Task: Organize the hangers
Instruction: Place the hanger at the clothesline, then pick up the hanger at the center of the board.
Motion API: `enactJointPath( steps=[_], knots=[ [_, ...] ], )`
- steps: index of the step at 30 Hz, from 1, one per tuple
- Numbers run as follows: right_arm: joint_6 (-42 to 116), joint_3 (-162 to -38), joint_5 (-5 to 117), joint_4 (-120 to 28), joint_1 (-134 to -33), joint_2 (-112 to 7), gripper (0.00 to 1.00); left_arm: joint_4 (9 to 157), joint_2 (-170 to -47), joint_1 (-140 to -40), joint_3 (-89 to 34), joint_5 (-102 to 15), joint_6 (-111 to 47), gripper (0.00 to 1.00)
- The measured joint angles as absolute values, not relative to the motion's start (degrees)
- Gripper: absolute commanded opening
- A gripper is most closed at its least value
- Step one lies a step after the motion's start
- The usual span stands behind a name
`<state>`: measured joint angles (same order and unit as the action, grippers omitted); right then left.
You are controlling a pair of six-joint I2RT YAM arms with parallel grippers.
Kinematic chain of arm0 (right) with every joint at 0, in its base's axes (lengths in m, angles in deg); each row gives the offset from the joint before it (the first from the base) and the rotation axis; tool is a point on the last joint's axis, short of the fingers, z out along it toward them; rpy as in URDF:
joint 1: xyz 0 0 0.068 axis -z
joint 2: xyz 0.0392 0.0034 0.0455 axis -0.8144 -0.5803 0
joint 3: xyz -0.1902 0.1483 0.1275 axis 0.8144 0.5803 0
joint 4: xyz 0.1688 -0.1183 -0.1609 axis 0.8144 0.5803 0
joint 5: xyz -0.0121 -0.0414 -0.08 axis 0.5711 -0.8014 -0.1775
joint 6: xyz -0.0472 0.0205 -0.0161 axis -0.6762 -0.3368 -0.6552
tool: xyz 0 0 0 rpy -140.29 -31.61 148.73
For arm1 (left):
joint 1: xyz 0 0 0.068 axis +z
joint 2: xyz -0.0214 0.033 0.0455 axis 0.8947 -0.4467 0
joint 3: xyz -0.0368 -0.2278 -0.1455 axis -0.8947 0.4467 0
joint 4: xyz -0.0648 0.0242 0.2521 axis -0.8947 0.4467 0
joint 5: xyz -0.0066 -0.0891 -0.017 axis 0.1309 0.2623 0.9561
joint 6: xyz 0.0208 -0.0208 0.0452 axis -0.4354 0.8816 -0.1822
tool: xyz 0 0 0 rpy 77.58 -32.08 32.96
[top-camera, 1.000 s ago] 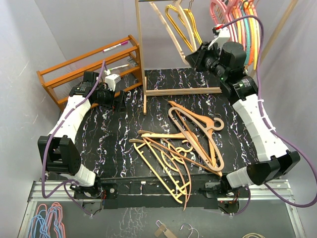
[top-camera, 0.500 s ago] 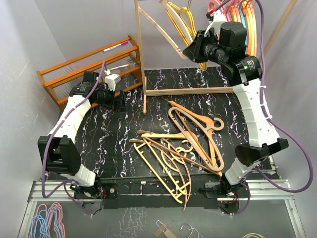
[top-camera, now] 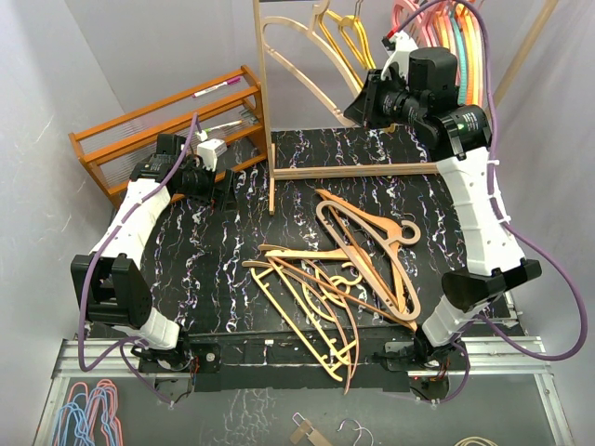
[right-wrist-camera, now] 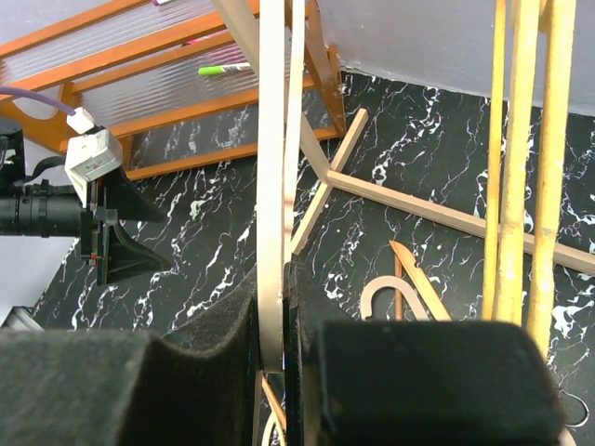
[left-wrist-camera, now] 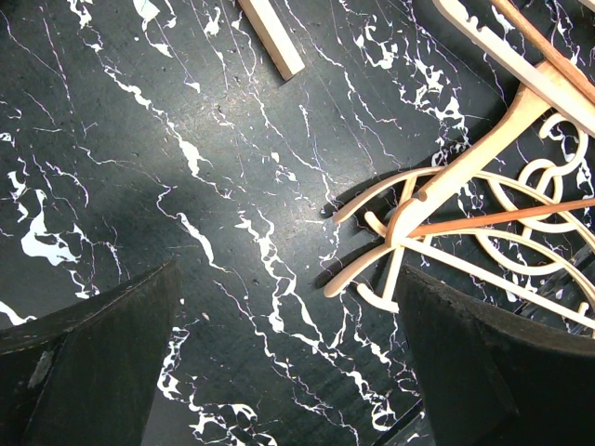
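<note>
Two arms work over the black marbled table [top-camera: 204, 251], each with one two-finger gripper. The right gripper [top-camera: 359, 100] is raised at the far side beside the tall pale frame [top-camera: 263, 102], and its pads are pressed together on a single pale wooden hanger [top-camera: 296, 54]. In the wrist view a thin bar of that hanger [right-wrist-camera: 271, 186] runs straight up from between the black fingers [right-wrist-camera: 418, 381]. From above, its long axis slants from the upper left, near the frame's post, down to the gripper, and its scalloped bar curves along the lower side. Whether its hook is on the rail cannot be told. Two yellow hangers [top-camera: 346, 28] hang just beside it, and further right is a tight batch of pink, orange, teal and yellow hangers [top-camera: 448, 42], too closely packed to count. On the table a heap of tan and pale yellow hangers [top-camera: 344, 269] lies flat and overlapping (perhaps half a dozen, though the tangle prevents an exact count). Most of their long bars run diagonally from far-left to near-right, and one hook curls toward the right edge. The left gripper [top-camera: 223, 190] is low over the table near the orange-brown shelf rack [top-camera: 158, 121], its fingers [left-wrist-camera: 93, 362] spread wide with only bare marble between them and the edge of the heap [left-wrist-camera: 465, 167] just ahead.
</note>
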<state>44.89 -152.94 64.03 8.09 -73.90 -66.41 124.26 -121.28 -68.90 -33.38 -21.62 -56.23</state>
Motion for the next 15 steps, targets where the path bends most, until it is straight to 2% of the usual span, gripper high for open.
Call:
enactJointPath(
  steps=[5,6,7,10,11,15],
  knots=[
    [45.09,-153.37,64.16,8.98,-73.9,-66.43,0.08,124.13,-121.24,-68.9,-33.27,-21.59,-56.21,0.97],
    [45.11,-153.42,64.23,9.05,-73.9,-66.43,0.15,124.13,-121.21,-68.9,-33.27,-21.59,-56.21,0.98],
    [45.15,-153.44,64.23,9.11,-73.9,-66.43,0.32,124.11,-121.17,-68.9,-33.27,-21.57,-56.21,0.97],
    [45.57,-151.95,63.51,8.22,-73.9,-65.88,0.95,124.13,-121.0,-68.9,-33.1,-21.53,-56.23,0.98],
    [45.74,-150.07,63.03,7.39,-73.9,-65.03,0.98,124.18,-120.97,-68.9,-33.1,-21.4,-56.34,0.98],
    [45.5,-135.06,60.58,1.73,-73.9,-56.68,0.99,125.53,-121.04,-69.25,-33.23,-20.37,-58.07,0.97]
  ],
)
